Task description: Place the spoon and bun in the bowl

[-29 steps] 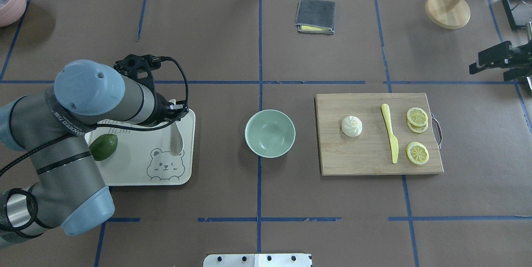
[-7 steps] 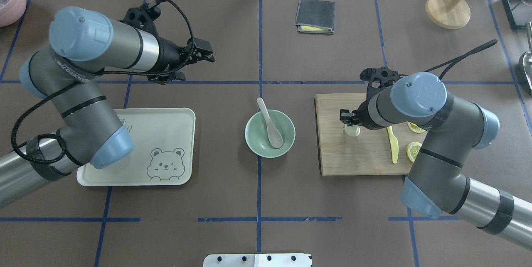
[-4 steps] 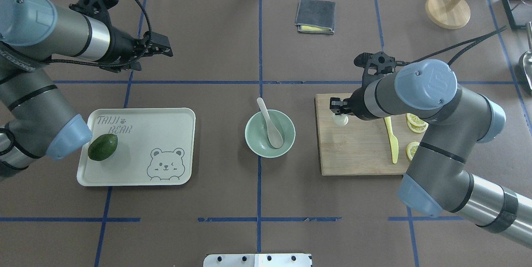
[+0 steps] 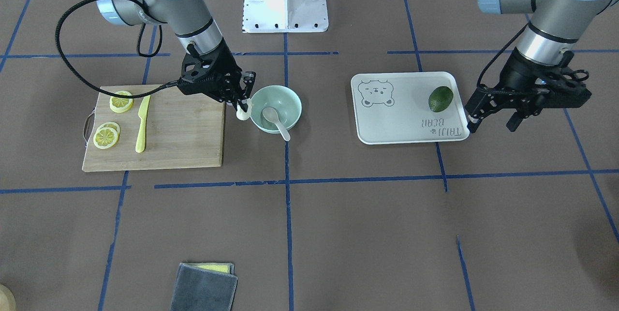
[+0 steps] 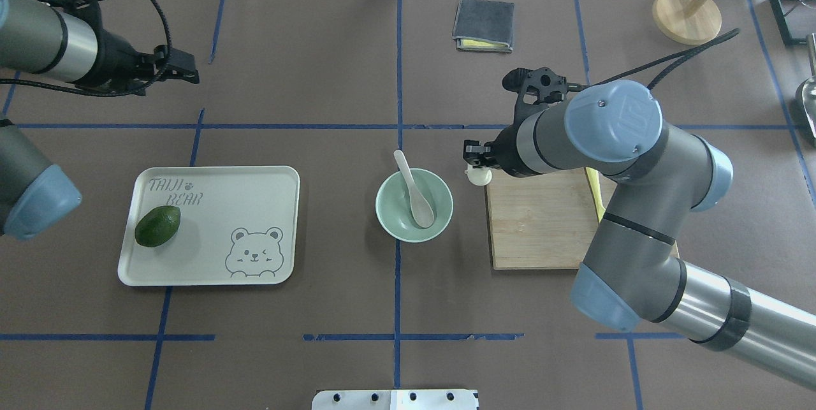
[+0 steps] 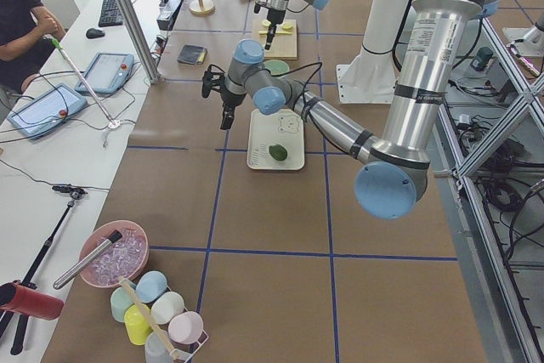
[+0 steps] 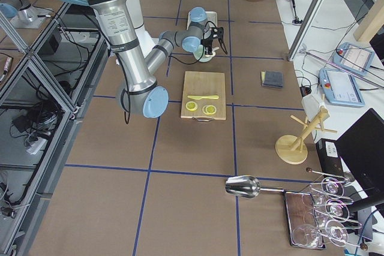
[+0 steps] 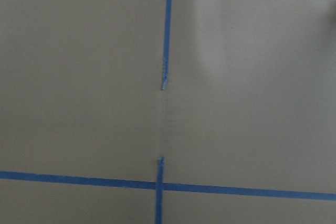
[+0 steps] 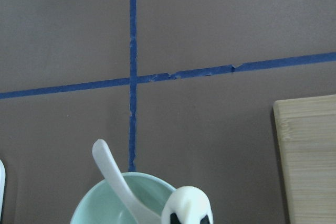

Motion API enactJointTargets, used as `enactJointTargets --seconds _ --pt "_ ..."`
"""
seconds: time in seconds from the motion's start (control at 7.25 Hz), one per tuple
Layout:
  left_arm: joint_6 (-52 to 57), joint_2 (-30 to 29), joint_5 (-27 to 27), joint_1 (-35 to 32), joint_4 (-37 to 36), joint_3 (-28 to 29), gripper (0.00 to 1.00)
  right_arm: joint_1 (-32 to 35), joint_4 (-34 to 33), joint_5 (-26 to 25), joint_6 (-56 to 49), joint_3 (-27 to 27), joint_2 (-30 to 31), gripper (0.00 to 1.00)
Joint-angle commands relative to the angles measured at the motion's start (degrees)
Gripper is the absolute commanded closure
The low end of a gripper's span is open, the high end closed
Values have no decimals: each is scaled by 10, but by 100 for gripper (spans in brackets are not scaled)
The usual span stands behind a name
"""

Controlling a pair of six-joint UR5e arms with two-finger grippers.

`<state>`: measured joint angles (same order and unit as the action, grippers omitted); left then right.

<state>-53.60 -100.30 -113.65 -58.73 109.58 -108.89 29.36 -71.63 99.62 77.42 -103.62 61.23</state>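
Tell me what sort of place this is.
Most likely a robotics lab, not a real kitchen. A left arm and a right arm work over a paper-covered table marked with a blue tape grid. An operators' desk with tablets runs alongside. The cutting board and bowl look like staged props.

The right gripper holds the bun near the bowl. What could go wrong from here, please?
1. The bun in the right gripper hangs beside the bowl, outside its rim; released now, it would likely land on the table.
2. The spoon leans in the bowl with its handle over the rim; the dropped bun might knock it out.
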Motion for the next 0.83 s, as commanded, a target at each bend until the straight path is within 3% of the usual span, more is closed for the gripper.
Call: enactJointTargets --seconds 0.0,0.14,0.28,0.41,0.69 --pt "128 47 -2 -51 -1 -4 0 -32 1 -24 11 17 -19 100" --pt "178 52 -13 -75 -2 3 0 -33 1 -23 12 20 -31 99" --pt "219 69 -14 -92 -2 5 0 -33 1 -23 36 32 -45 13" --pt "233 71 -14 -100 -2 9 0 -33 0 -24 38 36 -54 0" --pt "269 90 -15 -109 4 18 0 -33 1 -24 38 36 -57 0"
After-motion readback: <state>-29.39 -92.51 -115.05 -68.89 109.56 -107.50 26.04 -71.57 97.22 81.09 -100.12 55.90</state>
